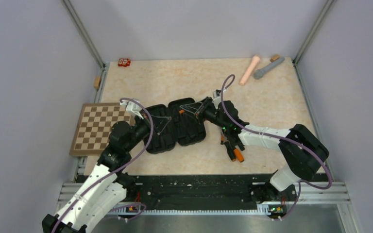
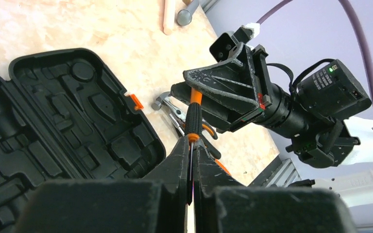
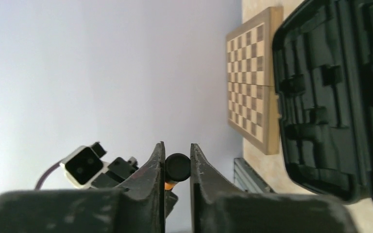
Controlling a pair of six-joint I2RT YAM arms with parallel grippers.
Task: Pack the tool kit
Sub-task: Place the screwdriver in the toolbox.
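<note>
The black tool case (image 1: 187,133) lies open at the table's middle, its moulded slots empty; it also shows in the left wrist view (image 2: 53,121) with its orange latch (image 2: 136,101), and in the right wrist view (image 3: 330,97). A screwdriver (image 2: 193,116) with a black-and-orange handle hangs above the case between both grippers. My left gripper (image 2: 193,141) is shut on its thin metal shaft. My right gripper (image 3: 177,155) is shut on the round black handle end (image 3: 178,166). In the top view the left gripper (image 1: 165,122) and right gripper (image 1: 194,110) face each other. Orange-handled pliers (image 1: 233,148) lie on the table right of the case.
A brown chessboard (image 1: 97,127) lies left of the case, overhanging the table's left edge. A pink cylinder (image 1: 249,70) and a grey cylinder (image 1: 268,68) lie at the far right. A small red object (image 1: 124,62) sits at the far left edge.
</note>
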